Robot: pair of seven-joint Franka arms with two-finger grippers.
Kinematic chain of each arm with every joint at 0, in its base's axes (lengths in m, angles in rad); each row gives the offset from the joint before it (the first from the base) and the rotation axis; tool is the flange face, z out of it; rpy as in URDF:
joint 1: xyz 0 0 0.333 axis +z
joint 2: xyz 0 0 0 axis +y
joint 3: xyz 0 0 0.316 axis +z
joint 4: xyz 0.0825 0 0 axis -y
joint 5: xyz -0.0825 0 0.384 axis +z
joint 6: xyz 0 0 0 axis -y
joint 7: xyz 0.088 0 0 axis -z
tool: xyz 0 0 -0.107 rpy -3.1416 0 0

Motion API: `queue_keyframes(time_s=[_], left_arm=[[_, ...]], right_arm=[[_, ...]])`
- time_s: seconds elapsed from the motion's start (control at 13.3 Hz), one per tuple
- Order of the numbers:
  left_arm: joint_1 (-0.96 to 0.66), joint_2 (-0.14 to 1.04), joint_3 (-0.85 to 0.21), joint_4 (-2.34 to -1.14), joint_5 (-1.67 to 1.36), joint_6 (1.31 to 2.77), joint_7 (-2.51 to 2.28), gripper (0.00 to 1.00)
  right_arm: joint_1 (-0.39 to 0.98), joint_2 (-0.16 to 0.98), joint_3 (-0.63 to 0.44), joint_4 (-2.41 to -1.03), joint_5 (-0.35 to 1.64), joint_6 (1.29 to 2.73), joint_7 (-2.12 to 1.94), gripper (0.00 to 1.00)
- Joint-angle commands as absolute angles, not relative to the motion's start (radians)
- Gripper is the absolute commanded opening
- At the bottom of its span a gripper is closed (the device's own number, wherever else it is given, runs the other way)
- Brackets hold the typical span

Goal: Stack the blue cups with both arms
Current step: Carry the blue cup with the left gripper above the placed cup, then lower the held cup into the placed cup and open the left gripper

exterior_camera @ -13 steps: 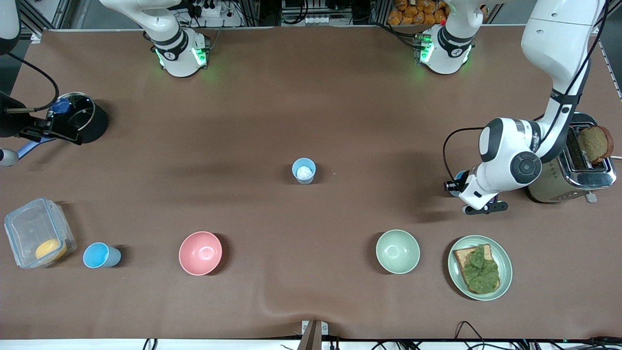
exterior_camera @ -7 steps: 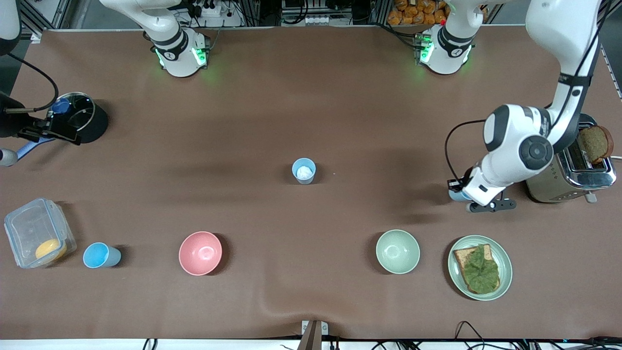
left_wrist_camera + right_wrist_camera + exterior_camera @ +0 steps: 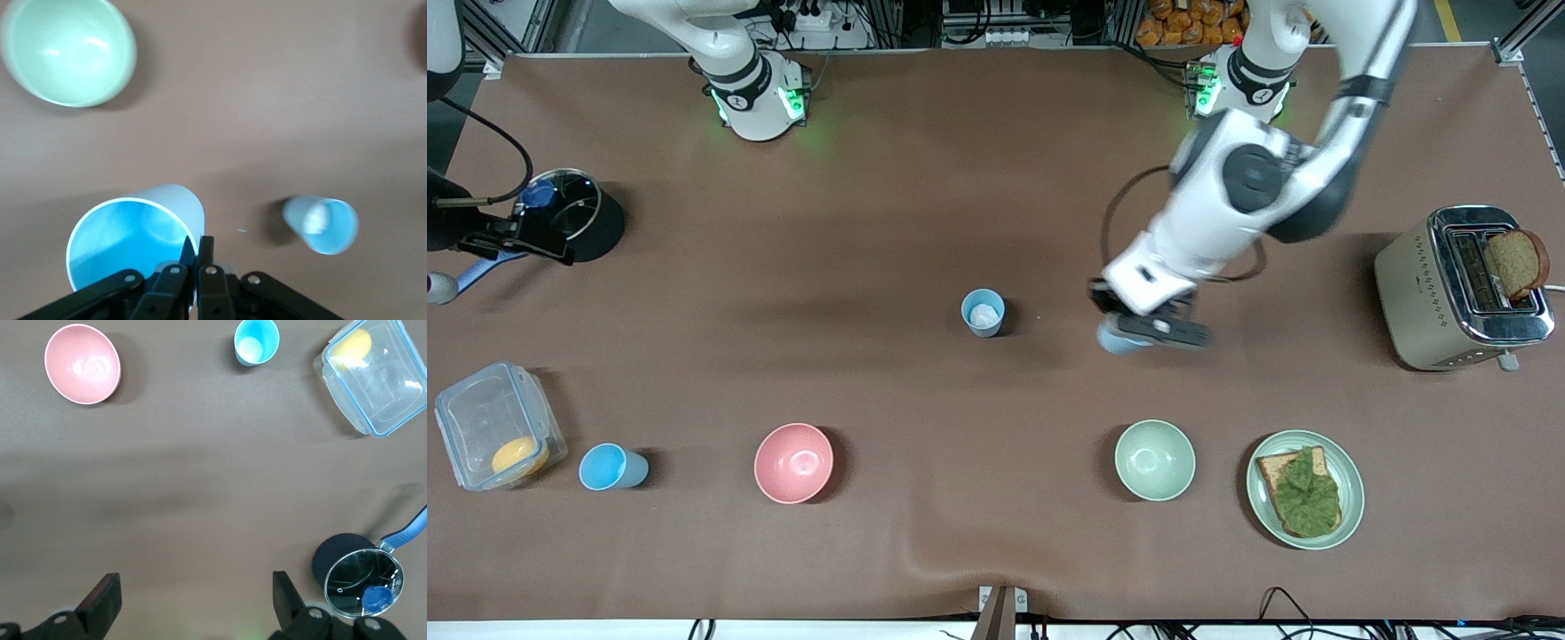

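A pale blue cup (image 3: 983, 312) with a whitish inside stands at the table's middle; it also shows in the left wrist view (image 3: 323, 225). My left gripper (image 3: 1152, 331) is shut on the rim of a brighter blue cup (image 3: 1113, 341), one finger inside and one outside (image 3: 198, 252), and holds this cup (image 3: 133, 233) over bare table beside the pale cup, toward the left arm's end. Another sky-blue cup (image 3: 609, 467) stands near the front camera at the right arm's end (image 3: 255, 341). My right gripper (image 3: 534, 238) waits open and empty (image 3: 193, 600) over the pot.
A pink bowl (image 3: 793, 462) and a pale-green bowl (image 3: 1154, 460) stand nearer the camera than the pale cup. A plate with toast and lettuce (image 3: 1347, 524), a toaster (image 3: 1432, 293), a clear lidded container (image 3: 480, 409) and a black pot with a glass lid (image 3: 600, 227) stand toward the table's ends.
My left arm has swung from beside the toaster toward the table's middle, carrying the blue cup close to the pale cup. The right arm has not moved.
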State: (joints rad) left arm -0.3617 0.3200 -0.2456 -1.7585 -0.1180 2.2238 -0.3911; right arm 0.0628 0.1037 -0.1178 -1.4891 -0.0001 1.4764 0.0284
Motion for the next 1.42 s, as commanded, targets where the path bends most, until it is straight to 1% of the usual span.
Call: queue_keyframes(time_s=[0.0, 0.15, 0.3, 0.6, 1.27, 1.35], left_arm=[[-0.487, 0.431, -0.230, -1.629, -0.132, 2.209, -0.525, 0.00], [-0.567, 0.483, -0.221, -1.574, -0.088, 2.210, -0.664, 0.00], [-0.621, 0.520, -0.221, -1.543, -0.019, 2.210, -0.748, 0.00], [-0.666, 0.595, -0.219, -1.468, 0.037, 2.215, -0.851, 0.00], [-0.689, 0.627, -0.207, -1.460, 0.057, 2.263, -0.891, 0.00], [-0.689, 0.627, -0.207, -1.462, 0.057, 2.263, -0.893, 0.13]], right_arm=[[0.052, 0.077, -0.106, -1.514, -0.015, 1.477, 0.023, 1.00], [0.051, 0.077, -0.106, -1.514, -0.015, 1.477, 0.023, 1.00], [0.049, 0.077, -0.106, -1.514, -0.015, 1.477, 0.023, 1.00], [0.049, 0.077, -0.106, -1.514, -0.014, 1.477, 0.021, 1.00], [0.049, 0.077, -0.106, -1.514, -0.014, 1.477, 0.021, 1.00], [0.049, 0.077, -0.106, -1.514, -0.014, 1.477, 0.021, 1.00]])
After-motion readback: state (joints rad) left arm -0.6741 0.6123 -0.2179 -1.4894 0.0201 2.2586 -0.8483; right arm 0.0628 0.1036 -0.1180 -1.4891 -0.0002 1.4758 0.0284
